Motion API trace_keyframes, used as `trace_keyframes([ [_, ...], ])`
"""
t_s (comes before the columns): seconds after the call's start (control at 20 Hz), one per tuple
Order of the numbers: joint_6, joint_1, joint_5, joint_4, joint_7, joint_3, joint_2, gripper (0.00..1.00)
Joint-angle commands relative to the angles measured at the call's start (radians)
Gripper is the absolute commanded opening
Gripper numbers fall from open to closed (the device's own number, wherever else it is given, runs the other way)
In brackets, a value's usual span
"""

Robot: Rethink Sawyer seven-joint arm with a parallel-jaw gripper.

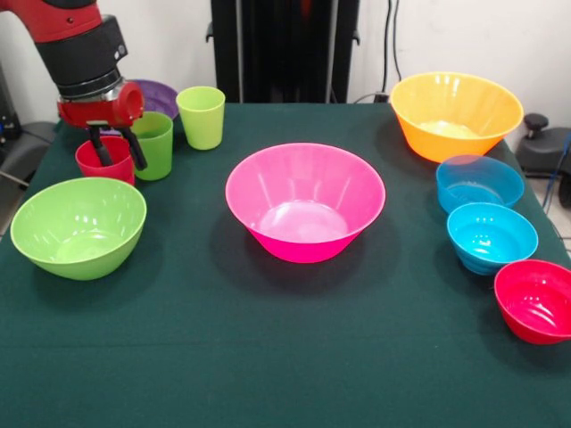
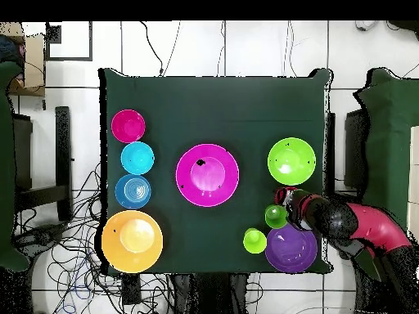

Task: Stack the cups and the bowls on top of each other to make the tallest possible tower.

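gripper reaching into the red cup, tower not yet begun

the gripper (image 1: pixel 114 150) is hanging over the red cup (image 1: pixel 104 160) at the table's (image 1: pixel 285 357) corner, its two dark fingers (image 1: pixel 135 150) spread almost fully, one dipping inside the cup's mouth and the other sitting outside the rim on the side of the green cup (image 1: pixel 153 144). nothing is being gripped yet, as far as the front view shows.

the risk i am seeing is crowding. the green cup is standing just beside the red one, so the outer finger is likely working in a thin gap and could be nudging the green cup over or pushing it toward the purple bowl (image 1: pixel 157 94) behind. a pinch on one thin wall could also be tilting the red cup as it lifts.

the red cup is standing upright, mouth facing up, its long axis running vertically. the lime-green cup (image 1: pixel 202 117) is standing upright too, a little apart. the pink bowl (image 1: pixel 305 201), orange bowl (image 1: pixel 456 116), lime-green bowl (image 1: pixel 78 226), blue bowl (image 1: pixel 479 183), turquoise bowl (image 1: pixel 492 236) and small red bowl (image 1: pixel 536 300) are all sitting singly, mouths up, nothing stacked.
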Motion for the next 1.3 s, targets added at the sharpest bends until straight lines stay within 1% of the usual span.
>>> trace_keyframes([
  [0.05, 0.034, 0.035, -0.099, -0.092, -0.302, -0.007, 0.049, 1.00],
  [0.45, 0.026, 0.035, -0.104, -0.088, -0.301, -0.011, 0.060, 1.00],
  [0.9, 0.012, 0.036, -0.118, -0.090, -0.289, -0.014, 0.095, 1.00],
  [1.3, 0.014, 0.035, -0.122, -0.082, -0.287, -0.005, 0.081, 1.00],
])
